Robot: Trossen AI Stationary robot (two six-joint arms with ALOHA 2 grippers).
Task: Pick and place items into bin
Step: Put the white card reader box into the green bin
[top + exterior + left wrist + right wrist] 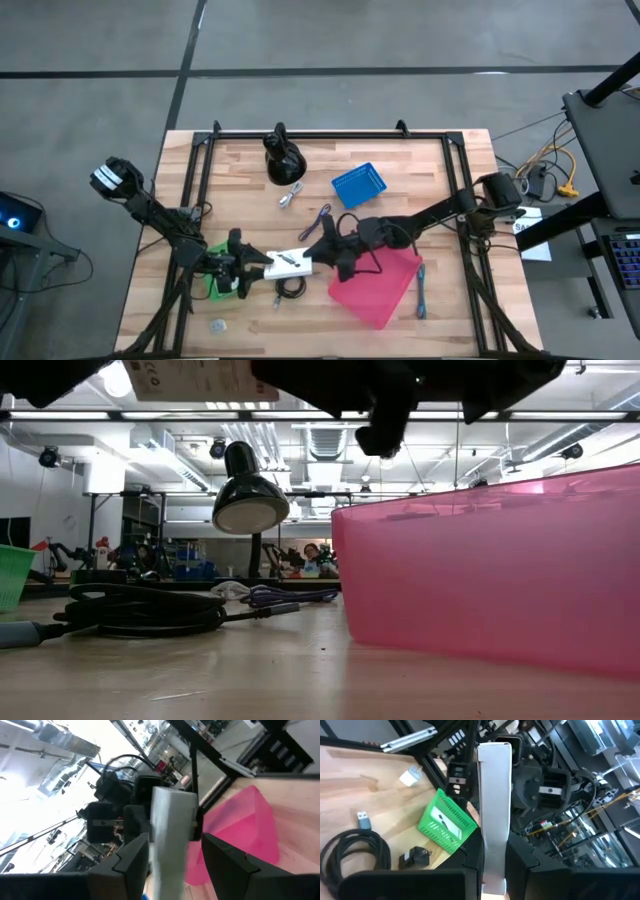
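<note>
A white packet (288, 263) hangs above the table between my two grippers, left of the pink bin (380, 285). My left gripper (258, 264) is part open around its left end and my right gripper (318, 255) is shut on its right end. On the table lie a black coiled cable (290, 290), a purple cable (320, 215), a silver connector (292, 195), a blue cable (421, 295) and a white plug adapter. My left gripper has the white packet's left end (170, 865) between its two fingers, which are not yet closed on it. It comes level from the table's left. The packet is lifted clear of the table. My right gripper pinches the packet's right end (494, 855) between its two fingers, one on each flat face, the thin edge toward the wrist camera. It comes level from the table's right, along the packet. The packet reaches away from it to the other gripper.
A small green bin (222, 285) sits under my left arm. A blue bin (358, 185) and the black rounded stand (283, 160) are toward the far edge. A black frame (330, 133) rims the table's far and side edges. A small dark block (415, 857) lies beside the coil.
</note>
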